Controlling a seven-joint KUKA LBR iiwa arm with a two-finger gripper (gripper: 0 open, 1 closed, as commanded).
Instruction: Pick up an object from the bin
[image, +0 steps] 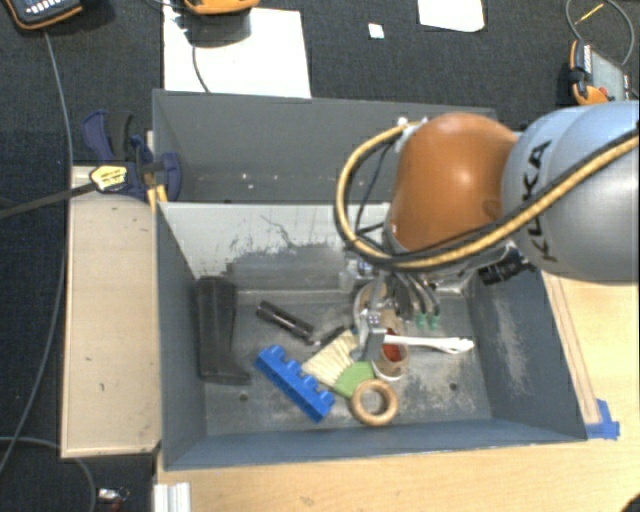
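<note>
My gripper (372, 338) hangs low in the middle of the bin, under the orange cover, its fingers pointing down. Just below it lie a cream brush (333, 361), a green sponge-like piece (353, 378) and a tan tape roll (375, 402). A white spoon-like tool (430, 345) with a red spot beside it lies just right of the fingertips. I cannot tell whether anything sits between the fingers.
A blue toothed block (294, 382) lies left of the brush. A black rectangular block (218, 329) stands near the left wall, and a dark pen-like tool (285, 320) lies between it and the gripper.
</note>
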